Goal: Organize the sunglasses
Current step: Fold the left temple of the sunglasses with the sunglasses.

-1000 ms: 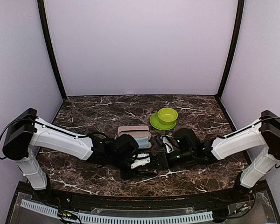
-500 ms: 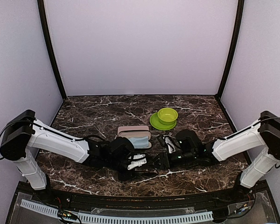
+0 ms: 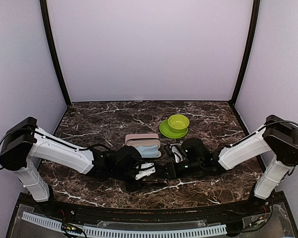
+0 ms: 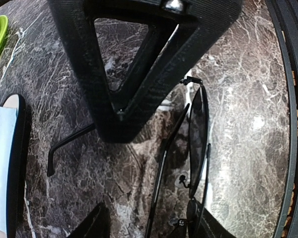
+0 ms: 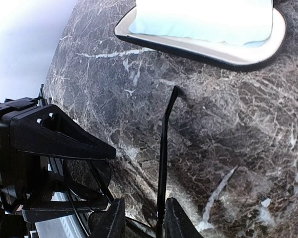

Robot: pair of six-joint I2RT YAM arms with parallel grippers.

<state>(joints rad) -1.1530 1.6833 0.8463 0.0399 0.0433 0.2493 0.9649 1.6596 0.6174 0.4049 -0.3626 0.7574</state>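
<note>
Lower centre, top view: left gripper (image 3: 145, 170) and right gripper (image 5: 144, 218) face each other, close, low over marble table (image 3: 99, 119). Black wire sunglasses (image 4: 197, 144) lie flat on marble beneath left gripper, jaws spread, nothing clamped. Right gripper jaws narrowed around one temple arm (image 5: 164, 144); pinched or not, cannot tell. Just behind: open pink case (image 3: 141, 137), blue cloth (image 5: 203, 20) inside. Farther, right of centre: green bowl (image 3: 179, 122) on green plate (image 3: 165, 131).

Left gripper (image 3: 148, 170), right gripper (image 3: 171, 169) low, facing, jaws apart.

The dark white-veined marble-look tabletop (image 4: 248, 124) shines glossy; on it, the thin black wire-frame sunglasses (image 4: 197, 148) look like smooth, slightly shiny metal.
</note>
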